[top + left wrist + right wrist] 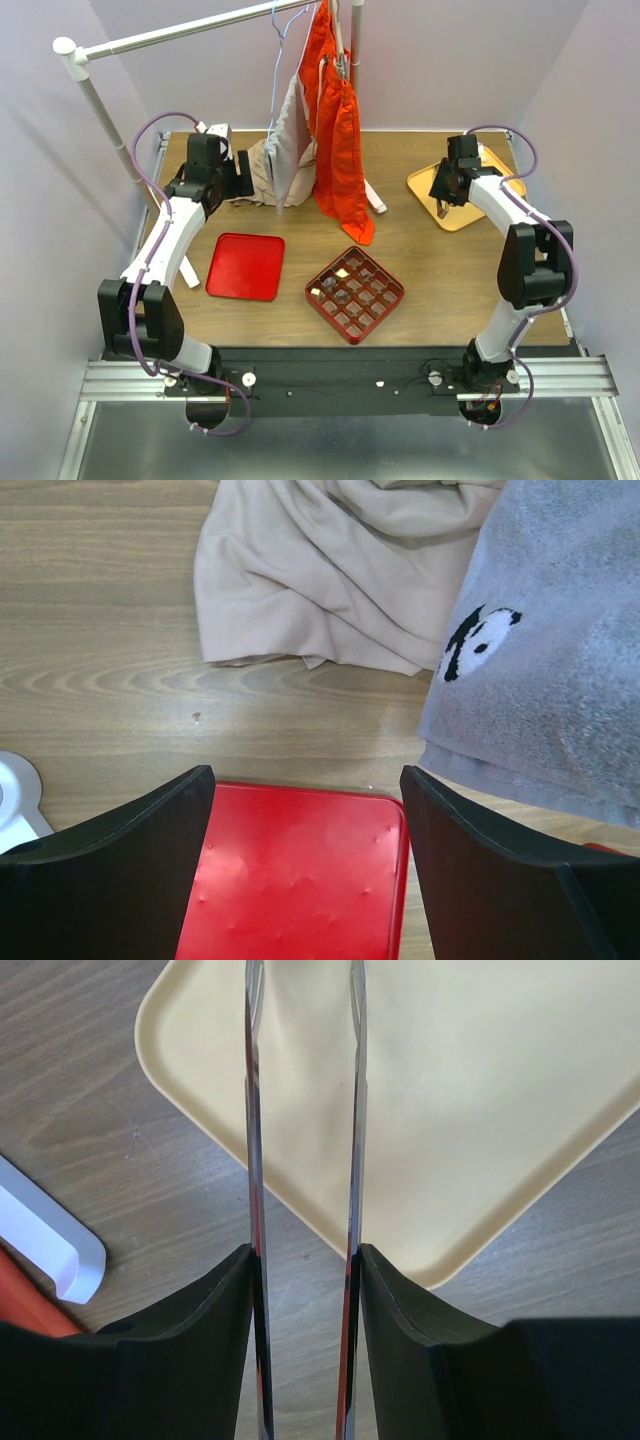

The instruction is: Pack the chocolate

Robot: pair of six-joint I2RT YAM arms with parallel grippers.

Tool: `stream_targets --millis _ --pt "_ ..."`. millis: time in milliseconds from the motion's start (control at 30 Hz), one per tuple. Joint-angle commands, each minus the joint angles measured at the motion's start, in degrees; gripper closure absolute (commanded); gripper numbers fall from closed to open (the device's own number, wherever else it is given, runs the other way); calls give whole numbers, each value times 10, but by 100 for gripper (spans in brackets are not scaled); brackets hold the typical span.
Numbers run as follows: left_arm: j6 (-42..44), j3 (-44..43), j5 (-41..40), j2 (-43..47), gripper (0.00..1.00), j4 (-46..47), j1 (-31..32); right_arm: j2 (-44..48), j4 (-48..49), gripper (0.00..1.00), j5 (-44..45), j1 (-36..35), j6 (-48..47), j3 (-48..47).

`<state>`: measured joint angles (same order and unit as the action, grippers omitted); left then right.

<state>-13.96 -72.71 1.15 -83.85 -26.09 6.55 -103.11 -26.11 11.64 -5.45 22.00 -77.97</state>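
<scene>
The left arm (165,240) rises from its base at the lower left of the overhead frame and bends toward the upper left; its left gripper (305,780) stands wide apart, nothing between the fingers. The right arm (525,260) reaches from the lower right to the upper right; the right gripper (303,1160) holds two thin metal blades, parted, with nothing between them

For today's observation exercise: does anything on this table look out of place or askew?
The red gridded box sits turned diagonally to the table edge, unlike the squarely placed red lid. A beige cloth lies crumpled on the table.
</scene>
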Motion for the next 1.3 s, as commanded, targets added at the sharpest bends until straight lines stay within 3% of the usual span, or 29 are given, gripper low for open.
stream_targets --millis 0,333,633,667,1000,1267 --pt "-2 -17 13 -13 15 6 -3 -30 12 45 -2 2 -14 -30" --pt "-2 -21 12 -17 15 5 -3 -62 12 45 3 1 -22 -57" --pt "-2 -15 13 -17 15 8 -4 -36 12 70 -2 2 -21 -47" --pt "-3 -15 14 -18 15 8 -3 -25 12 75 -6 1 -20 -45" --pt "-6 -14 15 -15 15 9 -3 126 0 77 -35 2 4 71" --pt "-24 -20 36 -9 16 16 -3 271 -94 81 -130 2 2 114"
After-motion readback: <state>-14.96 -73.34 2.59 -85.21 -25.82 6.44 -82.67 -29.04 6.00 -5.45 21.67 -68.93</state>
